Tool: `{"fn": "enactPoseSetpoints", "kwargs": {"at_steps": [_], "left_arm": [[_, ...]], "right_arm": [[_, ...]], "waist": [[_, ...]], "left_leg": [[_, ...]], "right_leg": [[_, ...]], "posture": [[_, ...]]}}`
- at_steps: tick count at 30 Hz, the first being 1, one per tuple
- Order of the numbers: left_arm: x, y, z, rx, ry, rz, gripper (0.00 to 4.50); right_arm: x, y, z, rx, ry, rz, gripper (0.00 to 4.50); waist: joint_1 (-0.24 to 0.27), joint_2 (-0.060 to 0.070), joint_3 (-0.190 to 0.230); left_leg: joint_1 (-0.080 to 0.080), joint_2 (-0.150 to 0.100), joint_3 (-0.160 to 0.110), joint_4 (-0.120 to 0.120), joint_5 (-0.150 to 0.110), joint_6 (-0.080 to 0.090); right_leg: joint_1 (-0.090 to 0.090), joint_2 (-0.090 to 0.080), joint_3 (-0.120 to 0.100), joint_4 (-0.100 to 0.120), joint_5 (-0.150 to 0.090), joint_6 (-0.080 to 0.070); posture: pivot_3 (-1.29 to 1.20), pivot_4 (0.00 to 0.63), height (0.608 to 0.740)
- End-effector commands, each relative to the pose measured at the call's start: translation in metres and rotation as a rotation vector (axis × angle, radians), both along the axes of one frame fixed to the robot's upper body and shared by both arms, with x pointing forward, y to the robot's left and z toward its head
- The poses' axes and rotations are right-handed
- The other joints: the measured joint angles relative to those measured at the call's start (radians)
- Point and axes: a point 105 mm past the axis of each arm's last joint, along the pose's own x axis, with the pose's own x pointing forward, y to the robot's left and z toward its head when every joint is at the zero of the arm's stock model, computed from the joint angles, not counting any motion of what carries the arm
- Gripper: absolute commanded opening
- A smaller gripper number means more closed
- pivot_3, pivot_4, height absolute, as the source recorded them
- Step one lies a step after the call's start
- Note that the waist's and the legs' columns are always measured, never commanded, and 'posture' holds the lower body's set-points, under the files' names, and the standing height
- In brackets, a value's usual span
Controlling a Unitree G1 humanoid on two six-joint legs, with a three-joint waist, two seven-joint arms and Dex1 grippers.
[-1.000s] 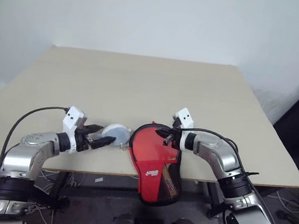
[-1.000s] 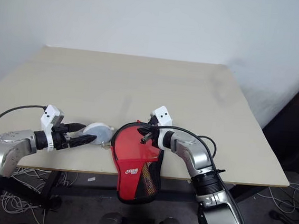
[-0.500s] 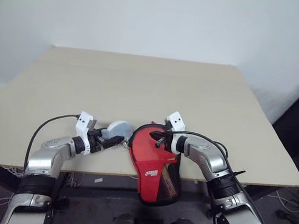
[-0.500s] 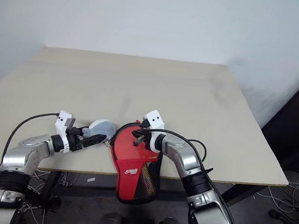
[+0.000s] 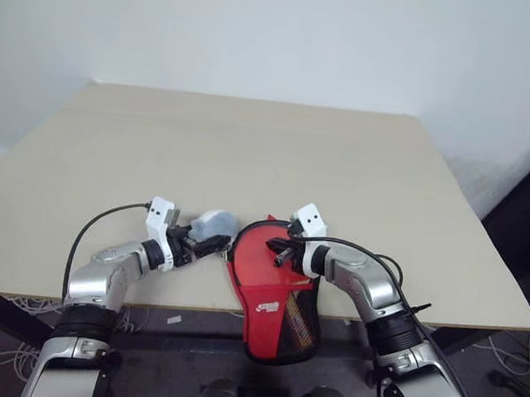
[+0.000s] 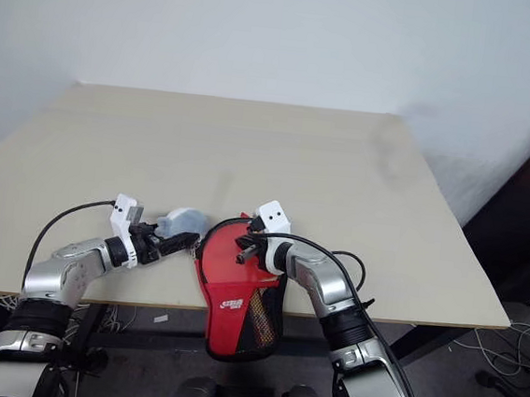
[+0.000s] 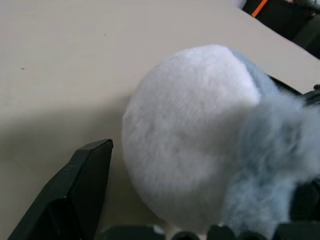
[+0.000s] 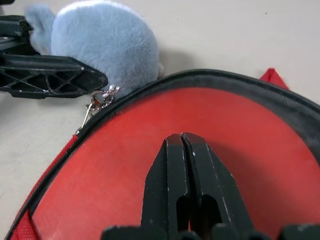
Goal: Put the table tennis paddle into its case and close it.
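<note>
Case (image 5: 272,274): smooth red face, black cloth trim, mesh pocket. Plush ball (image 7: 200,145): soft, fluffy fur. Desk (image 5: 251,150): matt, pale

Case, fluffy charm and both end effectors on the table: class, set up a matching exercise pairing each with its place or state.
Things:
1. case
2. fluffy blue-grey charm
3. left end effector
4. right end effector

Descriptions:
A. fingers pressed together over the red side
B. hangs partly over the table's near edge
C. open, fingers either side of a soft thing
D. chained to the cover's black rim

Pairs: 1-B, 2-D, 3-C, 4-A
</note>
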Motion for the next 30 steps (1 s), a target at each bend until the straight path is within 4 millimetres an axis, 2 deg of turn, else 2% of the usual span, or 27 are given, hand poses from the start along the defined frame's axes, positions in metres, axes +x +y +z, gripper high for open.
{"fn": "enactPoseSetpoints", "kwargs": {"at_steps": [1,5,8,11,13,22,30], "left_arm": [[0.009,-0.004,0.025,-0.071,-0.070,0.006,4.50],[0.011,-0.009,0.030,-0.137,-0.075,0.016,4.50],[0.016,-0.011,0.042,-0.215,-0.100,0.032,4.50],[0.018,-0.007,0.058,-0.298,-0.120,0.055,4.50],[0.018,-0.003,0.061,-0.318,-0.112,0.068,4.50],[0.016,0.006,0.055,-0.333,-0.066,0.097,4.50],[0.025,0.012,0.037,-0.400,0.062,0.205,4.50]], "right_arm": [[0.003,0.001,0.008,0.006,-0.027,-0.002,0.02],[0.003,0.001,0.007,0.003,-0.024,-0.004,0.02],[0.003,0.001,0.007,0.000,-0.021,-0.001,0.02],[0.002,0.001,0.007,0.000,-0.019,0.001,0.02],[0.001,0.001,0.006,-0.001,-0.017,0.003,0.02],[0.000,0.004,0.006,-0.001,-0.013,0.014,0.02],[-0.003,0.008,0.006,0.007,-0.006,0.026,0.02]], "waist": [[0.000,0.000,0.000],[0.000,0.000,0.000],[0.000,0.000,0.000],[0.000,0.000,0.000],[0.000,0.000,0.000],[0.000,0.000,0.000],[0.001,0.000,0.000]], "left_leg": [[0.000,0.000,0.000,0.000,0.000,0.000],[0.000,0.000,0.000,0.000,0.000,0.000],[0.000,0.000,0.000,0.000,0.000,0.000],[0.000,0.000,0.000,0.000,0.000,0.000],[0.000,0.000,-0.001,0.000,0.000,0.000],[0.000,0.000,-0.001,0.000,0.000,0.000],[0.000,0.000,-0.001,0.000,0.000,0.000]], "right_leg": [[0.000,0.000,0.000,0.000,0.000,0.000],[0.000,0.000,0.000,0.000,0.000,0.000],[0.000,0.000,0.000,0.000,0.000,0.000],[0.000,0.000,0.000,0.000,0.000,0.000],[0.000,0.000,0.000,0.000,0.000,0.000],[0.000,0.000,0.000,0.000,0.000,0.000],[0.001,0.000,0.000,0.000,0.000,0.000]], "posture": [[0.00,0.000,0.740],[0.00,0.000,0.740],[0.00,0.000,0.740],[0.00,0.000,0.740],[0.00,0.000,0.740],[0.00,0.000,0.740],[0.00,0.000,0.740]]}}
